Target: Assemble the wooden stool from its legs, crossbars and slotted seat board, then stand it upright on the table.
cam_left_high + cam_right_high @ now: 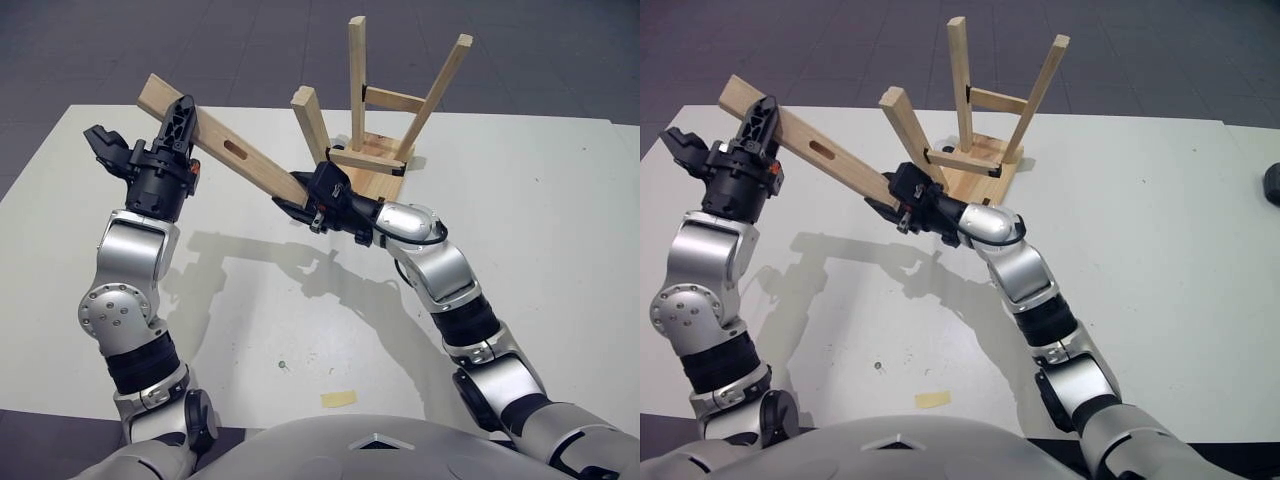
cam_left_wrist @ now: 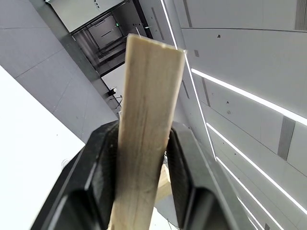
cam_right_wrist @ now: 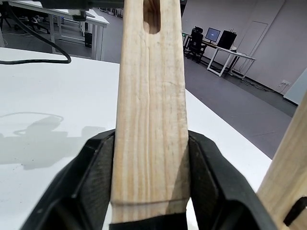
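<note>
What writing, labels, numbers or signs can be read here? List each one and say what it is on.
None can be read.
Wooden leg held in the air: bare wood, no print.
Half-built stool: bare wood, no print.
Yellow slip on the table: looks blank.
Small green lit sign far back in the left wrist view: too small to read.

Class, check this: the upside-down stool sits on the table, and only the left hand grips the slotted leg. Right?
Not quite: both hands grip the slotted leg, the left hand and the right hand, as the right wrist view shows. The rest holds.
</note>
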`<state>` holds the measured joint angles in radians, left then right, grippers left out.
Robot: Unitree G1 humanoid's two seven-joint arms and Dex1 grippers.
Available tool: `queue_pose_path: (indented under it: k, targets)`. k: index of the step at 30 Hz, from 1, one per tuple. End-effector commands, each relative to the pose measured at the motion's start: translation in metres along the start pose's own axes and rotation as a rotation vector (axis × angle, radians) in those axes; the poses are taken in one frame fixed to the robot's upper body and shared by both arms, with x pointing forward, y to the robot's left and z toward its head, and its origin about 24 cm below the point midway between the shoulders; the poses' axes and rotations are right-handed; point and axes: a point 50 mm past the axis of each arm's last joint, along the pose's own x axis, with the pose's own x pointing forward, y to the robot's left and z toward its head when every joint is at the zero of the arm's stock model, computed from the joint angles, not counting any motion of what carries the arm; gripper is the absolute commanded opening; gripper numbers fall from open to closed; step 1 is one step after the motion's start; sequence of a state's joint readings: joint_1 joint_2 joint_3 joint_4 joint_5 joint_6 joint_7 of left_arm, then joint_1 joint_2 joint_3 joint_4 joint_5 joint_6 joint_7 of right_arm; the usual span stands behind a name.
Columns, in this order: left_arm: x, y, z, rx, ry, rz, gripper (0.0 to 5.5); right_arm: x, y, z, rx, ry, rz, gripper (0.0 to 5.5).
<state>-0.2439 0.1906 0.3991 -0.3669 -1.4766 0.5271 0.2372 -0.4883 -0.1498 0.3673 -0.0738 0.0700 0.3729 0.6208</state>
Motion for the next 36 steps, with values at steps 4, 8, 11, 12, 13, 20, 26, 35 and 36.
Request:
queue_pose_path:
  k: [4, 8, 11, 12, 13, 20, 26, 35, 36]
  targets:
    - [0.004, -0.011, -0.002, 0.026, 0.062, -0.125, 1.30, -0.001, 0.002, -0.002, -0.014, 0.025, -0.006, 2.04]
    - [0.005, -0.013, -0.006, 0.060, 0.141, -0.214, 1.22, -0.005, 0.005, 0.000, -0.019, 0.032, 0.018, 2.04]
    - [0.004, -0.020, -0.007, 0.107, 0.191, -0.300, 1.09, -0.011, 0.006, 0.006, -0.024, 0.024, 0.043, 2.72]
    - [0.004, -0.024, -0.007, 0.125, 0.201, -0.338, 1.08, -0.013, 0.007, 0.008, -0.023, 0.021, 0.057, 2.91]
    - [0.003, -0.027, -0.007, 0.136, 0.202, -0.358, 1.08, -0.015, 0.008, 0.009, -0.022, 0.019, 0.071, 3.01]
    - [0.004, -0.023, -0.003, 0.200, 0.188, -0.407, 1.07, -0.031, 0.002, 0.016, -0.034, 0.019, 0.075, 4.26]
    - [-0.007, -0.036, 0.026, 0.363, 0.244, -0.702, 1.03, -0.079, -0.014, 0.055, 0.020, -0.054, 0.170, 5.23]
    - [-0.004, -0.068, 0.009, 0.564, 0.617, -1.022, 1.03, -0.108, -0.040, 0.098, 0.200, -0.118, 0.347, 5.40]
    - [-0.003, -0.071, 0.004, 0.582, 0.664, -1.050, 1.03, -0.106, -0.041, 0.101, 0.218, -0.125, 0.353, 5.40]
